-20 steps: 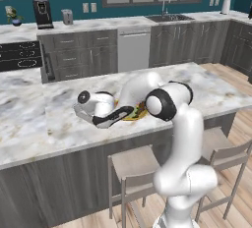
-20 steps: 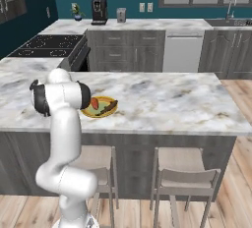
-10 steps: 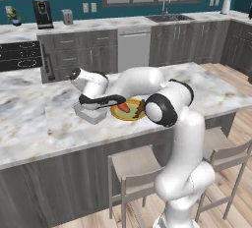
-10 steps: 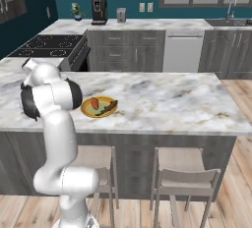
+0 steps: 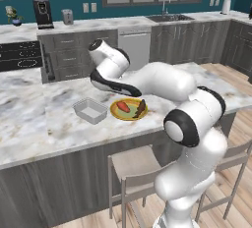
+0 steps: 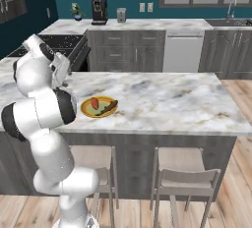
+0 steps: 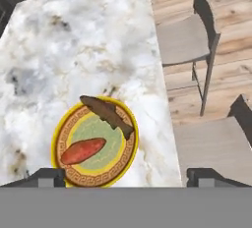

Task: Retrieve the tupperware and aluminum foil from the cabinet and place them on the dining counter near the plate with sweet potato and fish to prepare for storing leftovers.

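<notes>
The tub [image 5: 90,110] sits on the counter [image 5: 29,119] just beside the plate [image 5: 129,109], near the front edge. The gripper [image 7: 125,174] hangs above, jaws wide apart, holding nothing

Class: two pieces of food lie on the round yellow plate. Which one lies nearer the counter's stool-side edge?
The elongated dark brown fish, lying toward the stools; the orange-red sweet potato lies on the plate's inner side.

The arm [image 5: 162,82] is built of smooth, glossy white rounded segments, joined by dark, near-black bands at the joints. The claw [image 7: 128,175] is tipped with two small dark, blocky fingertips [image 7: 47,177].
</notes>
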